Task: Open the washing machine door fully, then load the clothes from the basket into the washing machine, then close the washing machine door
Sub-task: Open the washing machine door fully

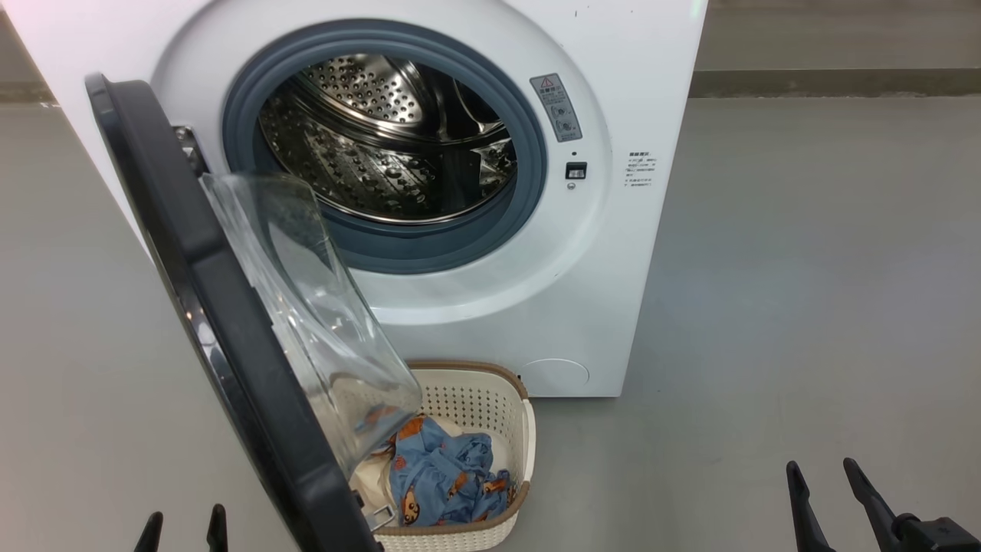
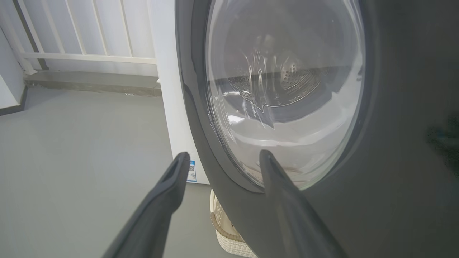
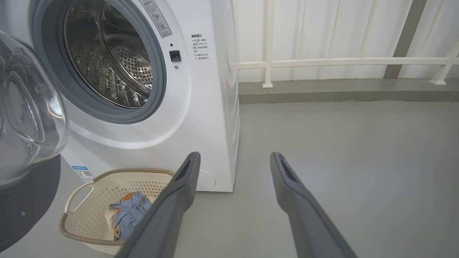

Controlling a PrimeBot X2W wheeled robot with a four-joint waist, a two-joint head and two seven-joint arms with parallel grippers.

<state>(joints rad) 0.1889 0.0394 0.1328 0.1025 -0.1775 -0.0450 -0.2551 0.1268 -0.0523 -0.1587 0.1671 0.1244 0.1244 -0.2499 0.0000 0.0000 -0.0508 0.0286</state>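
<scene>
Standing edge-on, seemingly only part-open, above the basket (image 1: 490, 399) of bear-print clothes (image 1: 441, 475), the washing machine door (image 1: 222, 322) is being faced at close range by the nearer left gripper (image 1: 188, 512), while both it and the right gripper (image 1: 820, 462) are spread and empty.

The washing machine (image 1: 552, 307) is white, with a blue-grey rubber ring (image 1: 533, 184) around its opening and a shiny silver drum (image 1: 360, 161) dotted with rows of small round holes. The washing machine door (image 1: 191, 261) has a glossy black frame and a clear, colourless glass bowl (image 1: 306, 307). The basket (image 1: 479, 399) is cream-white with a regular pattern of little holes and a brown woven-look rim. The clothes (image 1: 437, 475) in it are light blue printed with orange-brown bears, next to a plain cream cloth (image 1: 374, 484). The floor (image 1: 805, 307) is plain grey.
</scene>
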